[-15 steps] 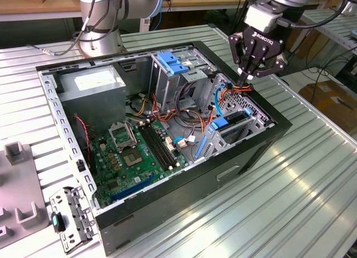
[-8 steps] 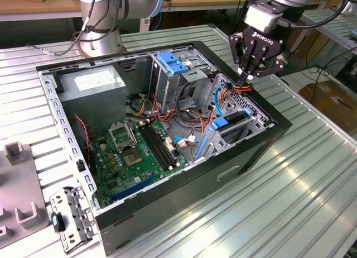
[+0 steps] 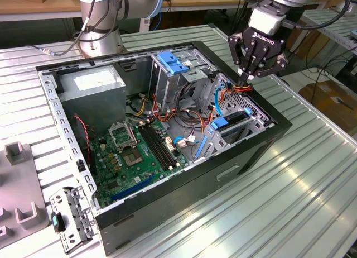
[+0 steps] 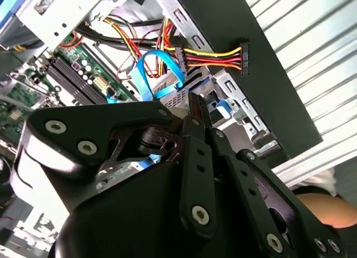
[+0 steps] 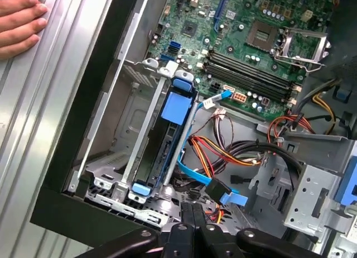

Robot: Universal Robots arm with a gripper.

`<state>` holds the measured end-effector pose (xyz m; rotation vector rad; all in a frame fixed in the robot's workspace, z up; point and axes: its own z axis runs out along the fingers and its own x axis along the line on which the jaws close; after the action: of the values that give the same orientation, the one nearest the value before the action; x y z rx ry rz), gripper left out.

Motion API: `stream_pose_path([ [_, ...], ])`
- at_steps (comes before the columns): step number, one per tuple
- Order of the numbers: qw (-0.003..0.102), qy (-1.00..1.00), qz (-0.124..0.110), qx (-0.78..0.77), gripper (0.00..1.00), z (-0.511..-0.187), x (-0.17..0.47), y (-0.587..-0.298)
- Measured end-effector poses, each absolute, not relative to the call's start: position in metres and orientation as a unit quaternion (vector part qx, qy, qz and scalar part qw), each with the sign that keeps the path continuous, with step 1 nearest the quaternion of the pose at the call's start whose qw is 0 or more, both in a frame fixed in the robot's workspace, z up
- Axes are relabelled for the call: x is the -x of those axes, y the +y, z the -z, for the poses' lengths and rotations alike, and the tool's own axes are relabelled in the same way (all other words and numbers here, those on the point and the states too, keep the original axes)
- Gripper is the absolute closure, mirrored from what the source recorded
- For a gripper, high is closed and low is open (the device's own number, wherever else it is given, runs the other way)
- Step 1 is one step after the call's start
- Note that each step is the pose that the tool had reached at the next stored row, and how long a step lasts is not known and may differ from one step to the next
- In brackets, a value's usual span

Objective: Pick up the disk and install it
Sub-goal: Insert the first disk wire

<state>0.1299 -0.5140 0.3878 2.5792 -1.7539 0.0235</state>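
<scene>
The disk [image 5: 175,108] stands on edge in the drive cage [image 5: 106,157] at the front corner of the open computer case, its blue carrier bracket [image 3: 227,124] facing up. My gripper [image 3: 246,75] hovers above the far end of that cage, on the exterior view's right, fingers pressed together and holding nothing. In both wrist views the shut fingertips [image 4: 194,104] [image 5: 192,212] point down at the cage's cable end. There a blue data cable [image 4: 162,73] and a red, yellow and black power cable [image 4: 215,56] lie loose.
The case holds a green motherboard [image 3: 136,149], a grey power supply [image 3: 92,87] and an upper bay with a blue latch [image 3: 170,62]. A person's hand [image 5: 19,20] rests on the ribbed metal table beside the case. Grey fixtures [image 3: 17,180] and a metal bracket [image 3: 70,216] lie at the exterior view's left.
</scene>
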Motion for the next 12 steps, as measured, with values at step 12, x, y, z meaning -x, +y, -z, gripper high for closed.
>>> stream_pose_path([
  [12, 0.011, -0.538, -0.008, -0.843, 0.89, -0.386, -0.148, -0.511],
])
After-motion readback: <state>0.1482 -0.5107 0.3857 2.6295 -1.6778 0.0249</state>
